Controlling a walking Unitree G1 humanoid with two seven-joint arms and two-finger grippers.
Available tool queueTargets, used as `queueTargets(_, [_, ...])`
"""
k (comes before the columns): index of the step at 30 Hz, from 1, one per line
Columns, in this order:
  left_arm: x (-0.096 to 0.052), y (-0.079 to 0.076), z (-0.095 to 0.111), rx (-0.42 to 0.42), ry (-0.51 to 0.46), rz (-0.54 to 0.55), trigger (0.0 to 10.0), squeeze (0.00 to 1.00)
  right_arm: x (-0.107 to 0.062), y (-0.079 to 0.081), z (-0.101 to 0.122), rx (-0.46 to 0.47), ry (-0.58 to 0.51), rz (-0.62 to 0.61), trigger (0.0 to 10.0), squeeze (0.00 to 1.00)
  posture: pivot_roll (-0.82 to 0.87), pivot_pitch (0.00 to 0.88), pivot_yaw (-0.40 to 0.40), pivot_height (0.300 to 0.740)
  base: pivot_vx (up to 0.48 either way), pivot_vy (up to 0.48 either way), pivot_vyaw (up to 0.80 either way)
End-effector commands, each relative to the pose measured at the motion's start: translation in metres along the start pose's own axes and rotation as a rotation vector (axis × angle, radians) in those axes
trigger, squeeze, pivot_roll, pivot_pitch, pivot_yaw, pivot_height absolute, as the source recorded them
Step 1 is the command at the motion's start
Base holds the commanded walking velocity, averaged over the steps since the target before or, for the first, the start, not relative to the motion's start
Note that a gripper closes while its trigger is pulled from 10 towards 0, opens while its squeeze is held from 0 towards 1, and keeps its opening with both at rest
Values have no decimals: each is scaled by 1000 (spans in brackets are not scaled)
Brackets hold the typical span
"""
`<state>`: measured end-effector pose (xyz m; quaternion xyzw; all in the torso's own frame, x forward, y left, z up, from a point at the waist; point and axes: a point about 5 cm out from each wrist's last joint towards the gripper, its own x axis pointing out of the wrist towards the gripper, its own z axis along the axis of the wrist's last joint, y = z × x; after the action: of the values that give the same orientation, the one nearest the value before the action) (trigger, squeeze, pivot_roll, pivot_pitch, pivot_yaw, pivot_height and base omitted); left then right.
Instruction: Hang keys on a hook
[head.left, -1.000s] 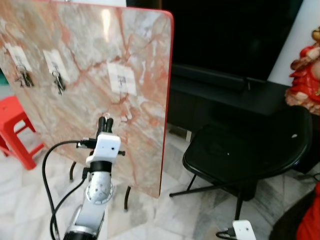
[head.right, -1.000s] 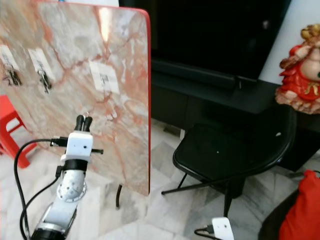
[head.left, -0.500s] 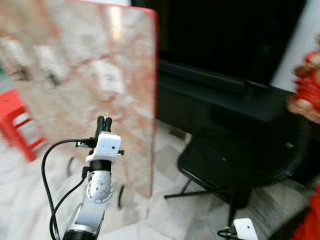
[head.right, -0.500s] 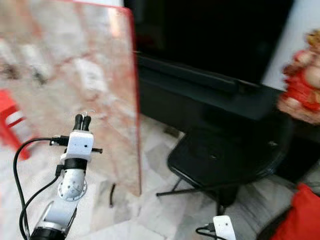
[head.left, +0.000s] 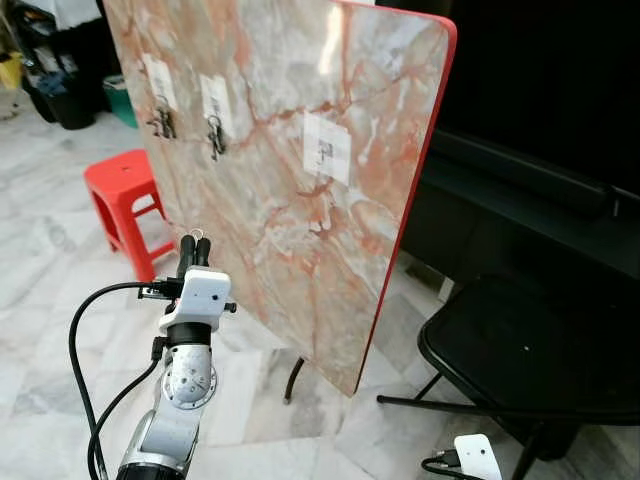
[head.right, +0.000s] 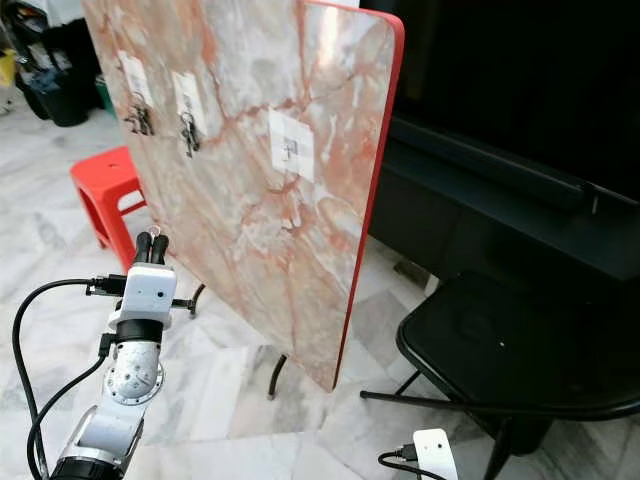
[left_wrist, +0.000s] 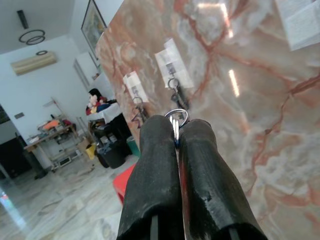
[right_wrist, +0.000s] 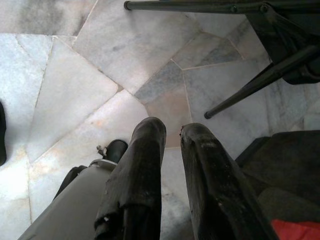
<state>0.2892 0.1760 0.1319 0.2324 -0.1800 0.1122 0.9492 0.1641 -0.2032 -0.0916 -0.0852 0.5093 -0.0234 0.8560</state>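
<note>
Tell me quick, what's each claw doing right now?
Left gripper: shut on a key ring, raised before the marble board.
Right gripper: open, empty, hanging idle above the floor.

Key ring pinched at the fingertips, empty hook on the marble board

The keys (left_wrist: 176, 123) show as a thin silver ring standing upright just past the tips of the left gripper (head.left: 194, 243) — the keys themselves lie hidden between its pressed-together fingers. The free hook (head.left: 325, 152) sits on a white label near the middle of the upright pink-veined board (head.left: 280, 200), higher than the ring and apart from it — two other labelled hooks farther left already carry dark key bunches (head.left: 214, 137).
</note>
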Motion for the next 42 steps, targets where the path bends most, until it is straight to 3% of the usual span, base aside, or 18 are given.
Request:
queueTargets(1, [2, -3, 5, -9, -20, -13, 10000, 0, 0, -2, -1, 11, 4, -6, 10000, 0, -12, 0, -50, 740, 0, 0, 0])
queueTargets(10, [3, -7, 11, -66, -64, -55, 10000, 0, 0, -3, -2, -2, 5, -6, 10000, 0, -9, 0, -50, 740, 0, 0, 0])
queueTargets(22, [2, -11, 13, -69, -78, -86, 10000, 0, 0, -2, -2, 0, 6, -5, 10000, 0, -11, 0, -47, 740, 0, 0, 0])
queueTargets(34, [1, -12, 14, -86, -81, -100, 10000, 0, 0, -1, -2, 61, 0, -4, 10000, 0, -10, 0, -50, 740, 278, 0, 0])
queueTargets(42, [2, -13, 15, -87, -89, -103, 10000, 0, 0, -2, -1, 44, 0, 5, 10000, 0, -11, 0, -52, 740, 321, 0, 0])
